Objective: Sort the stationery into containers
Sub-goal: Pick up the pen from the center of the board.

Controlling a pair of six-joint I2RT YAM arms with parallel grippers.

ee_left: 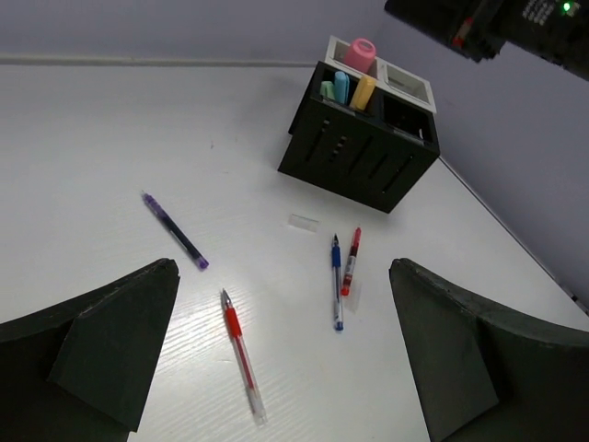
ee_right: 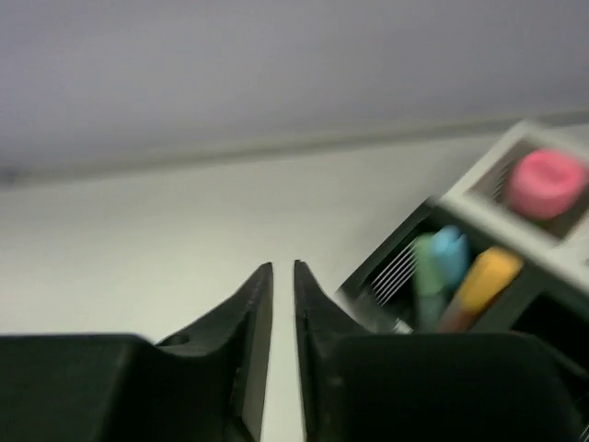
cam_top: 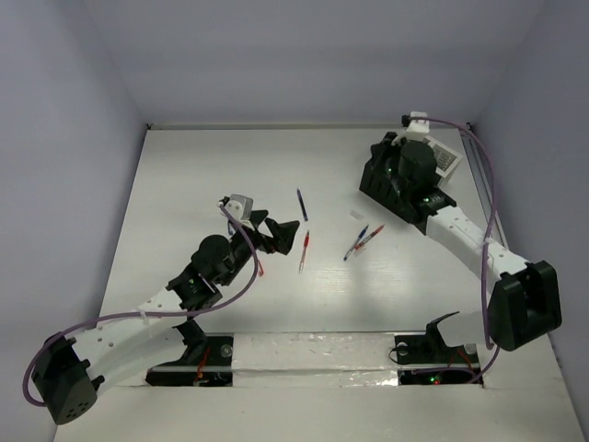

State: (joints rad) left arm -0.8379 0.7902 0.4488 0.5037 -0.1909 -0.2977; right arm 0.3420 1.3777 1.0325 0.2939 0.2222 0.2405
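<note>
The black organizer (ee_left: pixel 359 152) with its white section (ee_left: pixel 405 85) stands at the far right. It holds green, teal (ee_left: pixel 341 87) and orange markers and a pink-capped bottle (ee_left: pixel 360 53). Several pens lie on the table: a dark blue pen (ee_left: pixel 175 230), a red pen (ee_left: pixel 239 354), and a blue pen (ee_left: pixel 336 281) beside a second red pen (ee_left: pixel 351 261). My left gripper (ee_left: pixel 283 276) is open and empty, above the table near the first red pen (cam_top: pixel 303 250). My right gripper (ee_right: pixel 283 269) is shut and empty, held next to the organizer (ee_right: pixel 442 276); this view is blurred.
A small clear cap (ee_left: pixel 303 222) lies between the organizer and the pen pair. The right arm (cam_top: pixel 409 166) covers most of the organizer in the top view; its white grid top (cam_top: pixel 448 158) shows. Walls enclose the table on three sides.
</note>
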